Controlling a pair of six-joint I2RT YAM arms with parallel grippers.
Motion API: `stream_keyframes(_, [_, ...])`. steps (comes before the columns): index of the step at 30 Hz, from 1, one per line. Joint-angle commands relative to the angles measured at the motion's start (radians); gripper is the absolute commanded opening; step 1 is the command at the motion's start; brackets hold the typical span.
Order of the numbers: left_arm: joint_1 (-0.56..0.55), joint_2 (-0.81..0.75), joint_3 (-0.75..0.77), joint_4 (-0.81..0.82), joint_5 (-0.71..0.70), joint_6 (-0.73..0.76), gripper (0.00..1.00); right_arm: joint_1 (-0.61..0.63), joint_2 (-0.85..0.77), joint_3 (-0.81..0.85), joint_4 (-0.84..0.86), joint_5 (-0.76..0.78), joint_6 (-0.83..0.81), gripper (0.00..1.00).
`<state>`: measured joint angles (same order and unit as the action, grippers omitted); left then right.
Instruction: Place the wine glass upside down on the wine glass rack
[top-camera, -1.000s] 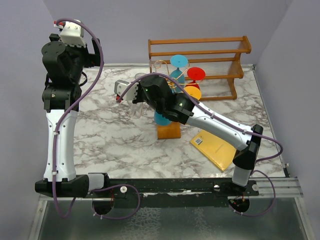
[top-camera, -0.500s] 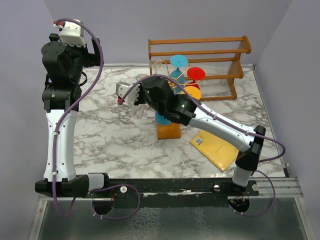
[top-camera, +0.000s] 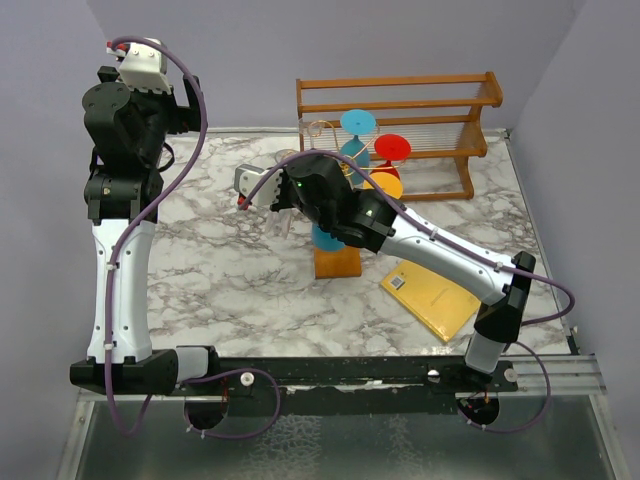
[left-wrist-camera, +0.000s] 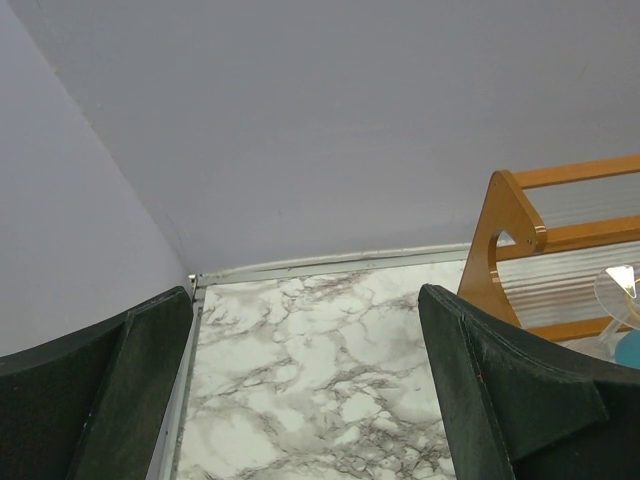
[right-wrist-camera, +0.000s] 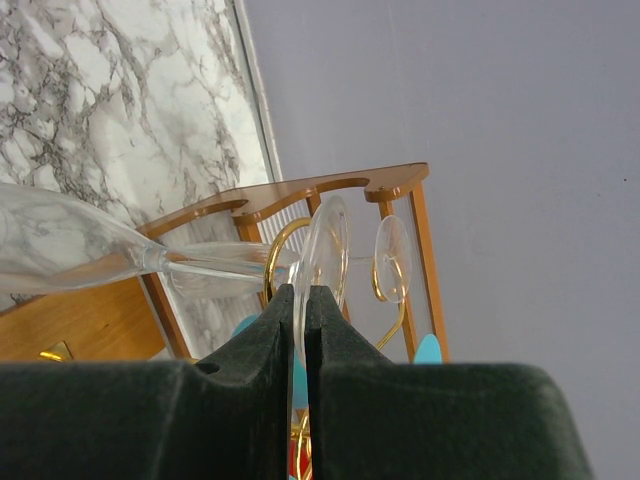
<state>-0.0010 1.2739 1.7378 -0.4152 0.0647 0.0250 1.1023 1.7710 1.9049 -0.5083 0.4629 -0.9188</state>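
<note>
A white marble table with grey veins fills most of the overhead view, walled in by pale lilac panels. The left arm, white below and black above, stands tall along the left side of the frame. Its wrist view shows the left gripper with its two dark fingers spread wide apart and nothing between them, pointed at the back corner of the table. The right arm reaches from the lower right up to the centre of the frame. A wooden slatted shelf stands at the upper right against the back wall. A yellow book lies flat at the lower right of the marble. In front of the shelf, near the centre, stands the wine glass rack, thin gold wire on an orange-brown wooden base. On it are coloured glasses with their round feet uppermost: blue, red and orange. The right gripper is closed tight on the thin round foot of the clear wine glass, pinching the disc edge-on. The glass lies almost on its side in that wrist view. Its bowl points to the left of the frame above the marble, and its stem runs right to the foot, just beside a gold wire curl. Whether the glass touches the wire cannot be made out. In the overhead view the glass is only a faint shape just left of the rack.
</note>
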Motion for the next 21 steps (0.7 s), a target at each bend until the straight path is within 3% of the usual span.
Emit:
stream_keyframes(1, [0.006, -0.006, 0.006, 0.035, 0.027, 0.004, 0.99, 0.009, -0.046, -0.002, 0.020, 0.026, 0.017, 0.02])
stream_keyframes(21, [0.007, -0.005, -0.004, 0.042, 0.037, 0.001, 0.99, 0.016, -0.054, 0.013, -0.014, 0.059, 0.052, 0.05])
